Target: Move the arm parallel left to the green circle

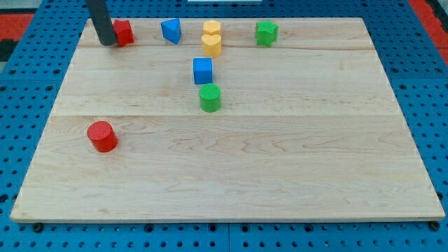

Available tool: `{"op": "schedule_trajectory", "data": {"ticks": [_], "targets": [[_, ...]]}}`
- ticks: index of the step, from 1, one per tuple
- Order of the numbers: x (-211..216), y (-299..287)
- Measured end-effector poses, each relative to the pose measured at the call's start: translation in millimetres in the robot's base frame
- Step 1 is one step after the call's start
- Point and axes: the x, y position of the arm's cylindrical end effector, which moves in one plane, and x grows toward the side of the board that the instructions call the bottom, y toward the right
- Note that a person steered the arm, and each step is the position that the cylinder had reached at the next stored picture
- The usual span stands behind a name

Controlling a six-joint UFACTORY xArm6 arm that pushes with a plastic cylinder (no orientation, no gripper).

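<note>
1. At the view's top left corner of the wooden board (231, 189), the dark rod comes down from the top edge, and my tip (108, 43) rests on the wood.
2. The arm carries no claw at all, only this rod, so nothing is held; the tip sits just beside, and seemingly touching, the left face of a red block (124, 32), whose exact shape is partly hidden by the rod.
3. The green circle (210, 97), a short upright cylinder, stands near the board's middle, well apart from the tip, toward the view's right and lower down.
4. A blue cube (203, 70) stands just above the green circle, close to it with a narrow gap showing.
5. Two yellow blocks sit near the top edge, one (212, 29) directly above the other (211, 45), touching or nearly so; their shapes are rounded but hard to make out.
6. A blue block (171, 31), roughly triangular, lies between the red block and the yellow pair.
7. A green block (266, 32) of angular outline sits to the right of the yellow pair, along the top row.
8. A red cylinder (103, 136) stands alone at the view's left, below the tip and lower than the green circle.
9. Around the board lies a blue perforated surface (427, 84).
</note>
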Motion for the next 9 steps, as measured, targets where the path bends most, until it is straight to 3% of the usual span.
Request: {"op": "schedule_trajectory", "data": {"ticks": [1, 2, 3, 5, 7, 9], "targets": [[-2.3, 6.5], [49.0, -4.6], [126.2, -68.7], [217.4, -80.0], [217.1, -80.8], [141.3, 27.4]]}}
